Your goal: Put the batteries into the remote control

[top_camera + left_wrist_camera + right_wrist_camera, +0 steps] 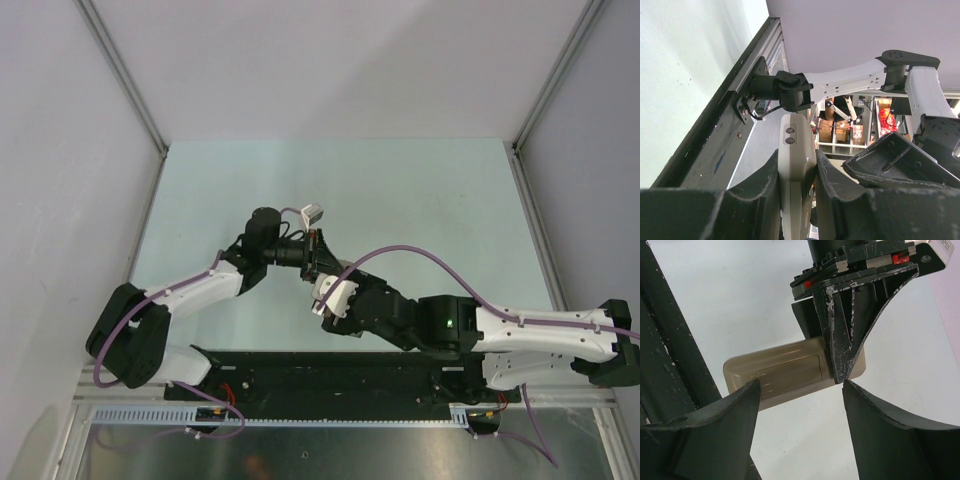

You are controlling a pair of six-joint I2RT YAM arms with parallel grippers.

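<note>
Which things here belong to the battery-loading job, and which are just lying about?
Job: remote control, clamped in the left gripper; right gripper, open near it. No batteries show.
Not the job: table; purple cable on the right arm.

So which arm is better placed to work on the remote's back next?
Right. The right gripper is open and empty, facing the back of the remote, where the cover looks closed. The left gripper is shut on the remote, holding it up.
</note>
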